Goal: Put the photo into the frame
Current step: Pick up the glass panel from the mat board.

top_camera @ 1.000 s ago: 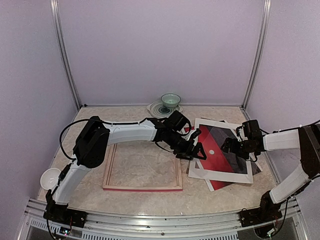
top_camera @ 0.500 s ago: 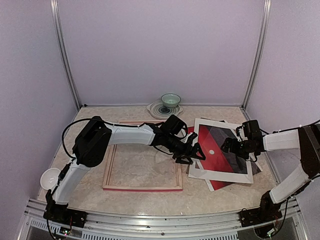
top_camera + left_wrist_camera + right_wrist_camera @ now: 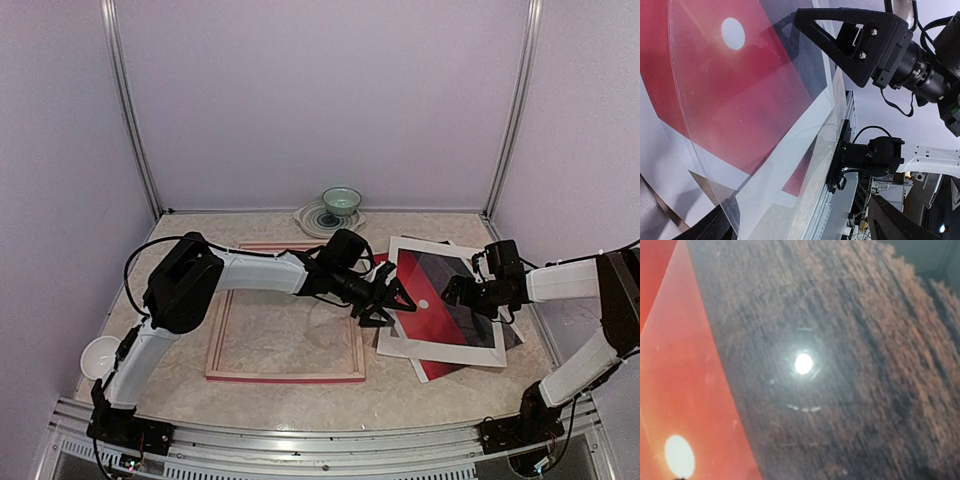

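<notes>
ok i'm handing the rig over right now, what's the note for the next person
Left gripper: open, low at the left edge of the white mat.
Right gripper: open, close above the photo; contact unclear.
The photo lies right of the frame, under the white mat and a clear sheet.
The frame lies flat, pale side up, nothing inside it.
Done: nothing. Left: free the photo and lay it in the frame.

Photo (image 3: 425, 285) shows red, white dot, perhaps brown.
</notes>
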Controlling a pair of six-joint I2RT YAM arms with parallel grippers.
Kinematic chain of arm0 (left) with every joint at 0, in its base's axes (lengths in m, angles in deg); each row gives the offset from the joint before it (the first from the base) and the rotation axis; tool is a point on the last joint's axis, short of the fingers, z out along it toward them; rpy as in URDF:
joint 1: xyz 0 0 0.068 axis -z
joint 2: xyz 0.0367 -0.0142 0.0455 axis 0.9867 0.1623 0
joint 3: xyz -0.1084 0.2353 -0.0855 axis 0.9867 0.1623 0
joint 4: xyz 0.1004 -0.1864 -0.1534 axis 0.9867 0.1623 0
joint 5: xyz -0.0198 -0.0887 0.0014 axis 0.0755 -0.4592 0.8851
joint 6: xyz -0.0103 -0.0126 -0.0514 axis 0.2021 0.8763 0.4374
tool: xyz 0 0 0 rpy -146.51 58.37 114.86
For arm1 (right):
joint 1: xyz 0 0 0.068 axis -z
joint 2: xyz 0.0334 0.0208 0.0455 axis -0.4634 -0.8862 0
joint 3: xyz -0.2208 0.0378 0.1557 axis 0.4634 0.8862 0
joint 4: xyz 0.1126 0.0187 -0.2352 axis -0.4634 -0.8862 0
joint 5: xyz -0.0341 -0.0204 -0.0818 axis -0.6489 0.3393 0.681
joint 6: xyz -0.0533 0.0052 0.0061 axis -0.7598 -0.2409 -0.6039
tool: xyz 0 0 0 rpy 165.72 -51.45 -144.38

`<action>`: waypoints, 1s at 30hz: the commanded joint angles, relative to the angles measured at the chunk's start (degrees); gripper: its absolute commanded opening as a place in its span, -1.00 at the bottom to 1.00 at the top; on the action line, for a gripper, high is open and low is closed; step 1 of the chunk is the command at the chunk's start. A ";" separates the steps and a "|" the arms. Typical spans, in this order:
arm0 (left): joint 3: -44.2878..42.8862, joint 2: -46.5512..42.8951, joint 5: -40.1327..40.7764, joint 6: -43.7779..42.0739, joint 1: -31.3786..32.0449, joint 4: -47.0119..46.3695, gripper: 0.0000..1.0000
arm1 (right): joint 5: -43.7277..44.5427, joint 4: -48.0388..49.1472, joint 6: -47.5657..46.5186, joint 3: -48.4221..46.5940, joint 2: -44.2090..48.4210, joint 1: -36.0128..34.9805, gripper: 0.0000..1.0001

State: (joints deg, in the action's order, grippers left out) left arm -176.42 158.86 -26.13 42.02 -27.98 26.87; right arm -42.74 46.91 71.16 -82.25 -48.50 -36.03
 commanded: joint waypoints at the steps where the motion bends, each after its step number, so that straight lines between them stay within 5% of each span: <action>1: 0.29 -3.03 -1.85 3.41 -0.06 -5.22 0.73 | -2.40 -6.08 0.66 2.41 -1.94 0.42 0.98; 15: -1.02 -0.34 2.43 -1.01 -0.20 3.40 0.15 | -3.08 -5.82 0.44 2.22 -1.84 0.38 0.98; 30: 1.19 0.92 1.41 -1.58 -0.23 4.48 -0.74 | -3.32 -5.90 0.63 2.76 2.31 0.36 0.98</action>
State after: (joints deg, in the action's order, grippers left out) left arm -176.42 158.88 -23.82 40.93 -27.98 32.03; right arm -44.22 46.80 70.63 -81.49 -47.25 -36.03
